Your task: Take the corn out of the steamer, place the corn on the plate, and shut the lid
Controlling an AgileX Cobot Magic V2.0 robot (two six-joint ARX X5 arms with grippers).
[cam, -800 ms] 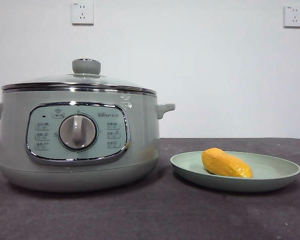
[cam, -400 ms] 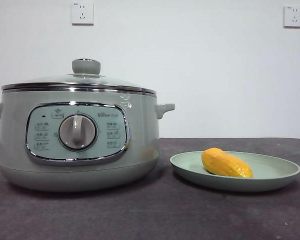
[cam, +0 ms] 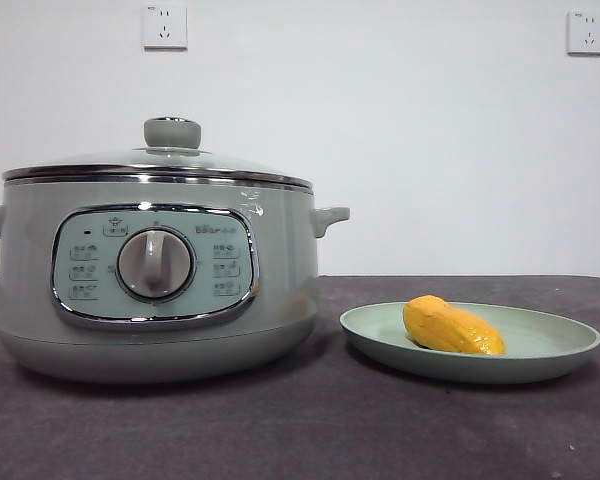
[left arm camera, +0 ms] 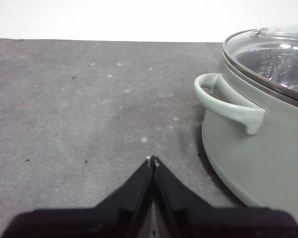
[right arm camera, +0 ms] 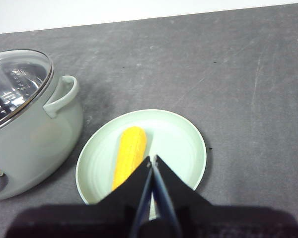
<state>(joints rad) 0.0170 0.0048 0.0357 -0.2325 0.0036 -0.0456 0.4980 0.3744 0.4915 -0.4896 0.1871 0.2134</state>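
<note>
Left tool (left arm camera: 153,161), right tool (right arm camera: 152,159): matte black wedge jaws, pale specks at tips.

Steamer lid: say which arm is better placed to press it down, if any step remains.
Left, though little remains: the lid sits on the steamer beside the shut left claw. The right claw points toward the corn on the plate.
</note>
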